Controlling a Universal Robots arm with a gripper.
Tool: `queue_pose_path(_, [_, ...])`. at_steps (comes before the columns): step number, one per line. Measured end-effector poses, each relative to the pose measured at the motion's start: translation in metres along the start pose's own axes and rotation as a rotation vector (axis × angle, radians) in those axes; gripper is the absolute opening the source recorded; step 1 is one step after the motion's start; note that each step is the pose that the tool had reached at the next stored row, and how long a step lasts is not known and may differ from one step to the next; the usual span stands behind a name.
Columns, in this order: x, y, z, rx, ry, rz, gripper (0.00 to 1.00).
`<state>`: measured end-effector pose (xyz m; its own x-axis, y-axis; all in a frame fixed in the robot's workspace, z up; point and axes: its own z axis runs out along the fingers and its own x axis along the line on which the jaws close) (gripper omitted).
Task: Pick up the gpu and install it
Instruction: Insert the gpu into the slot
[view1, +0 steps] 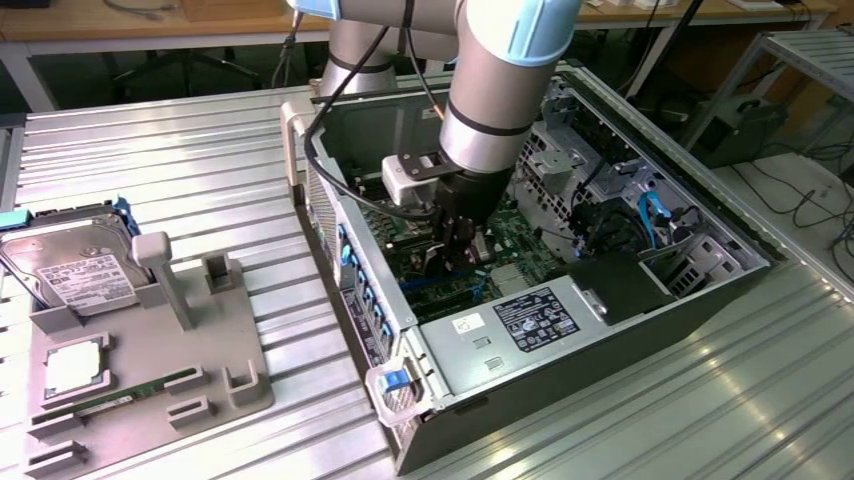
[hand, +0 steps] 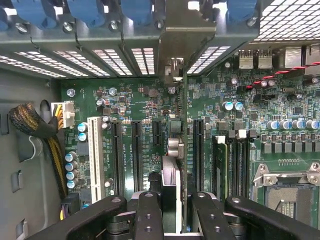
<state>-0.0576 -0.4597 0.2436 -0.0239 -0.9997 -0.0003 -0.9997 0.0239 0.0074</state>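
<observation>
The tool (hand: 170, 210) is down inside the open computer case (view1: 694, 300), clenched on the gpu (hand: 171, 180), which it holds edge-on between its two black fingers (hand: 147, 215). In the wrist view the card shows as a thin upright sliver, pale on its near edge, with its long axis running along the motherboard's expansion slots (hand: 136, 155) toward the perforated rear wall of the case, where its metal bracket end (hand: 174, 70) meets the slot openings. It stands over the green motherboard (hand: 280, 100) between two long black slots; whether it is fully seated I cannot tell.

In the exterior view the grey arm (view1: 494, 90) with pale blue joint caps reaches straight down into the case, which lies on its side on a ribbed metal counter (view1: 174, 160). To the exterior view's left, a grey moulded holder (view1: 214, 340) carries one silver hard drive (view1: 74, 270) with a white label, one square processor (view1: 74, 365) and one narrow green memory stick (view1: 120, 395).
</observation>
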Motion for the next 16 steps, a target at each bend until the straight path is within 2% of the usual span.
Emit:
queue_pose_path(11, [-0.0004,0.0001,-0.0015,0.0005,0.0,0.0,0.28])
queue_pose_path(14, [-0.0004,0.0001,-0.0015,0.0031,0.0,0.0,0.28])
queue_pose_path(16, [-0.0005,0.0001,-0.0015,0.0077,-0.0001,0.0,0.28])
